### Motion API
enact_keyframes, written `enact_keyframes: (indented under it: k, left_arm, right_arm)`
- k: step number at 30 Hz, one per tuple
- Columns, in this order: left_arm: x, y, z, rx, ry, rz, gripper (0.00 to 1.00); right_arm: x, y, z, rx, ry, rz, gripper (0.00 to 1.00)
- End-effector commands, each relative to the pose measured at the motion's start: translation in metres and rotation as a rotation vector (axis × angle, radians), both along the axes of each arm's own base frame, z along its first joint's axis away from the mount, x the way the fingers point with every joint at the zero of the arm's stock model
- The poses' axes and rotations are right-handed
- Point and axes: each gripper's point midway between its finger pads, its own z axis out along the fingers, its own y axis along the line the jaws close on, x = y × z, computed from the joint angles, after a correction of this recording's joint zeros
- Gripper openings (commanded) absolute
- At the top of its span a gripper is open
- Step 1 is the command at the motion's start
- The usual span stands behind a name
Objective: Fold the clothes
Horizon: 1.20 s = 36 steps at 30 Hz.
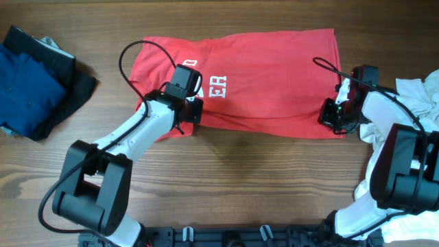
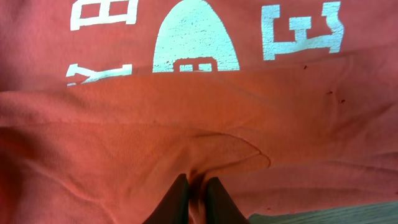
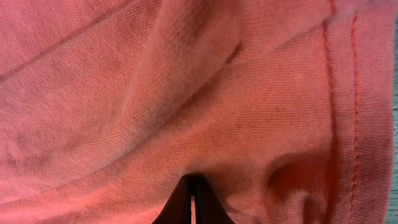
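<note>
The red T-shirt lies folded lengthwise on the table, white lettering showing near its left part. My left gripper is shut on the shirt's near edge at the left; the left wrist view shows its fingers pinching a ridge of red cloth below the white print. My right gripper is shut on the shirt's near right corner; the right wrist view shows its fingers closed on red cloth beside the stitched hem.
A pile of dark blue and black clothes lies at the far left. White cloth lies at the right edge by the right arm. Bare wooden table stretches in front of the shirt.
</note>
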Motion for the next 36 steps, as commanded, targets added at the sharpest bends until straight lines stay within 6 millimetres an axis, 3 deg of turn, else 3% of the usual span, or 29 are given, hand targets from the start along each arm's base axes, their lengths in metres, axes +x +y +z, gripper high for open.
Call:
enact_keyframes:
  k: [1, 10, 15, 18, 20, 22, 23, 24, 26, 27, 30, 36]
  left_arm:
    - [0.008, -0.001, 0.013, 0.003, -0.043, 0.001, 0.04]
    - [0.026, -0.008, 0.023, -0.033, -0.127, 0.003, 0.04]
    - [0.06, -0.002, 0.043, -0.086, -0.262, 0.046, 0.04]
    - [0.088, 0.004, 0.066, -0.132, -0.395, 0.08, 0.04]
    - [0.095, 0.005, 0.073, -0.145, -0.43, 0.087, 0.04]
    - [0.081, -0.002, 0.06, -0.169, -0.345, 0.055, 0.04]
    - [0.059, -0.012, 0.045, -0.207, -0.228, 0.009, 0.05]
    - [0.042, -0.017, 0.035, -0.226, -0.148, -0.013, 0.09]
    - [0.017, -0.022, 0.022, -0.228, -0.032, -0.037, 0.31]
    - [0.005, -0.024, 0.016, -0.217, 0.015, -0.047, 0.34]
    - [-0.012, -0.03, 0.011, -0.199, 0.071, -0.072, 0.4]
    - [-0.014, -0.028, 0.002, -0.164, 0.083, -0.068, 0.43]
  right_arm:
    - [-0.013, -0.003, -0.023, -0.027, 0.075, 0.012, 0.04]
    - [-0.013, -0.003, -0.023, -0.027, 0.075, 0.012, 0.04]
    - [-0.013, -0.003, -0.023, -0.028, 0.075, 0.012, 0.04]
    - [-0.013, -0.003, -0.023, -0.028, 0.075, 0.012, 0.04]
    - [-0.013, -0.003, -0.023, -0.027, 0.075, 0.012, 0.04]
    - [-0.012, -0.003, -0.023, -0.028, 0.073, 0.012, 0.04]
    - [-0.012, -0.004, -0.023, -0.032, 0.072, 0.013, 0.04]
    - [-0.012, -0.004, -0.023, -0.032, 0.072, 0.013, 0.04]
    - [-0.012, -0.004, -0.023, -0.032, 0.072, 0.012, 0.05]
    - [-0.012, -0.004, -0.023, -0.032, 0.072, 0.012, 0.05]
    - [-0.012, -0.004, -0.023, -0.032, 0.072, 0.012, 0.05]
    - [-0.013, -0.004, -0.023, -0.03, 0.078, 0.012, 0.05]
